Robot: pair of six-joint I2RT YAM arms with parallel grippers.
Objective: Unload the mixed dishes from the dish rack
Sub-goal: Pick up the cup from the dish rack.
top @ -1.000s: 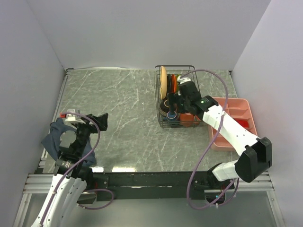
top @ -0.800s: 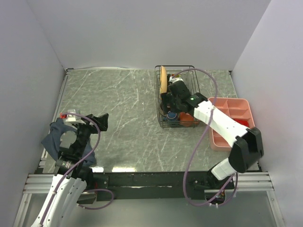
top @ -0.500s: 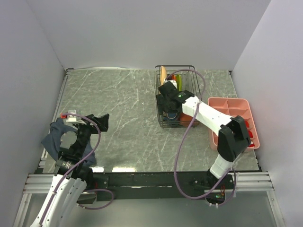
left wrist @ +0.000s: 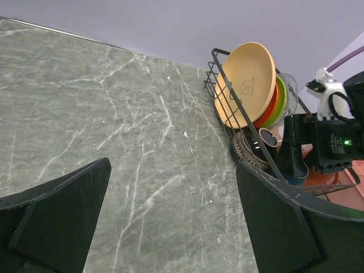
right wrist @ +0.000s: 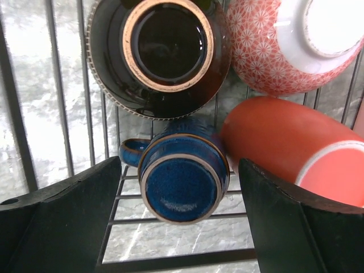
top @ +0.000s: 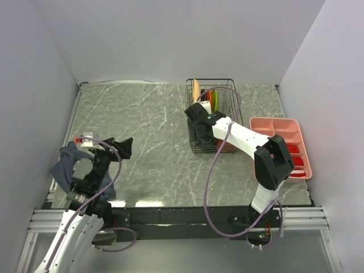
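- The left jaws are hanging wide apart, empty, over bare marble just right of a dark cloth (top: 63, 166) by the near left corner of the bench (top: 142, 125).
- The right jaws are hanging spread on both sides of the small blue cup (right wrist: 182, 185), not touching it, probably getting ready to pinch.
- That cup is sitting in the near end of the dish rack (top: 227, 102), beside the orange mug (right wrist: 284, 151).
- The rack is standing by the bench's far edge, its slots holding the tan plate (left wrist: 250, 79) on edge.

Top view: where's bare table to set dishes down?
The grey marble tabletop is bare from the black wire dish rack left to the left hand. Crowded: the gap between rack and pink divided plastic tray.
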